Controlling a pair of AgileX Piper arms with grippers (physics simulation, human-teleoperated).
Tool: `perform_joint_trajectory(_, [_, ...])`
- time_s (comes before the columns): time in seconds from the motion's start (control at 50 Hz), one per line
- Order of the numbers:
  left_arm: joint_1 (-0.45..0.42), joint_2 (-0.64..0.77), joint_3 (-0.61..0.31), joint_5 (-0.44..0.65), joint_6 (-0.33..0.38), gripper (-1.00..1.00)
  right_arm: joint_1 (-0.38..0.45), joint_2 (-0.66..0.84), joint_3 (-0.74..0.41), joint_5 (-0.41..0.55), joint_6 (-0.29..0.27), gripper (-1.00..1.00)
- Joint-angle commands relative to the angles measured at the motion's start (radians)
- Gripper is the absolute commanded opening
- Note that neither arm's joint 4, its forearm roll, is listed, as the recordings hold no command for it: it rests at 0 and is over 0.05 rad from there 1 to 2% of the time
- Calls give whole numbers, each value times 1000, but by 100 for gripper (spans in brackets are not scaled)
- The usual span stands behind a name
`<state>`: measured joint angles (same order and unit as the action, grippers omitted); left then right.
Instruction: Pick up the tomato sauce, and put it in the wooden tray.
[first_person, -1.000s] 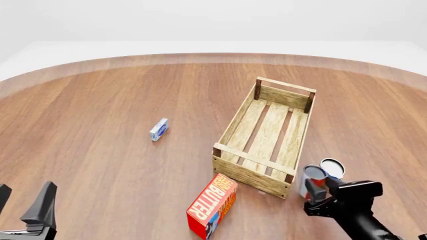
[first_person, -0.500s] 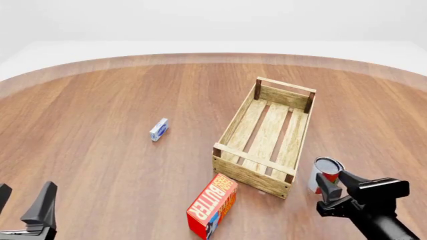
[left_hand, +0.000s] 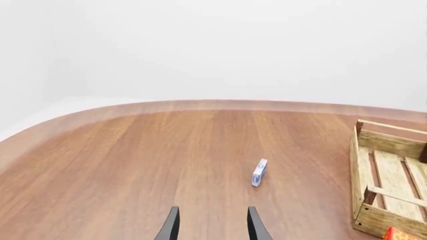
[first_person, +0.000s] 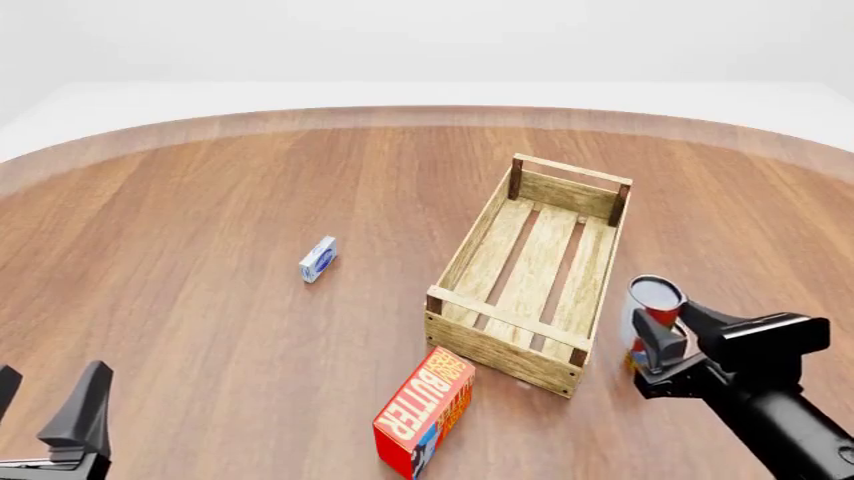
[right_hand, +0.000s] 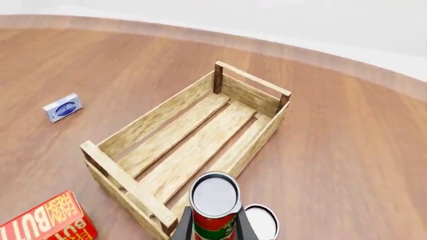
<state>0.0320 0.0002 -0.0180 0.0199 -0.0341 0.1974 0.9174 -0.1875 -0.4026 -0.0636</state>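
Observation:
The tomato sauce (first_person: 654, 303), a red-labelled can with a pale lid, hangs just above the table off the right side of the wooden tray's near end. My right gripper (first_person: 657, 345) is shut on it. In the right wrist view the tomato sauce (right_hand: 215, 199) sits between the two fingers, above the near right corner of the wooden tray (right_hand: 153, 118). The slatted wooden tray (first_person: 501, 318) lies right of centre and holds nothing. Far off at the near left edge, my left gripper (first_person: 47, 402) stands open and holds nothing; the left wrist view shows the left gripper (left_hand: 213, 227) over bare table.
A second can with a pale lid (right_hand: 261, 223) stands on the table right beside the held one. A red butter box (first_person: 424, 410) lies in front of the tray's near left corner. A small blue-and-white box (first_person: 318, 259) lies left of the tray.
My right gripper has risen and shifted right with the tomato sauce, lifting it away from the second can. The left arm has stayed still.

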Motion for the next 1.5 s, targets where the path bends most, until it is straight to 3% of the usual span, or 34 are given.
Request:
perform_joint_trajectory(0.02, [-4, 0, -6, 0, 0, 100, 9, 67, -65, -27, -2, -100])
perform_joint_trajectory(0.32, [-1, 0, -5, 5, -4, 100, 7, 165, -135, -80, -6, -100])
perform_joint_trajectory(0.74, [13, 0, -5, 7, -9, 100, 8, 380, -228, -228, -2, -100])
perform_joint_trajectory(1.5, [27, 1, -10, 18, -16, 100, 87, 562, -330, -366, 25, -100])
